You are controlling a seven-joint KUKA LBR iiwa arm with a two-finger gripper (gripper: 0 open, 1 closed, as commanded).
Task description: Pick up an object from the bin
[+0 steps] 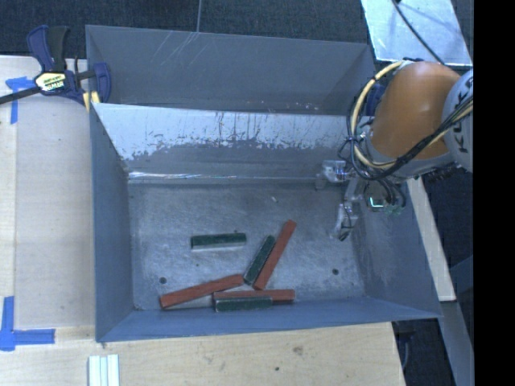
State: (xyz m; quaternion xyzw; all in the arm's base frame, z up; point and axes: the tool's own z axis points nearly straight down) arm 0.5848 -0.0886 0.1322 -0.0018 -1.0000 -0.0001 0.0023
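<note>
The grey metal bin (109,240) holds a few slim bars on its floor, and the arm with its rounded orange cover (410,111) reaches in over the bin's right wall. Largest of the loose things is a long red-brown flat stick (201,291) lying along the bin's near wall towards its left corner. Just right of it, touching its end, is a red-brown and dark green pair of bars (253,297) pressed side by side. A slanted red-brown stick (279,246) runs up from these towards the bin's middle, with a short dark green slanted bar (259,261) lying against its left side. A lone dark green bar (218,241) lies flat nearer the bin's centre, apart from all the rest. The pincer (345,223) hangs over bare floor close to the bin's right wall. How far open it is cannot be told, and every bar lies on the floor apart from it. The slanted red-brown stick is nearest to it, and looks stiff, light and smooth-faced, so it would probably not bend but might pivot or slip. It is best gripped across its narrow width on the free upper half, away from the green bar beside it.
</note>
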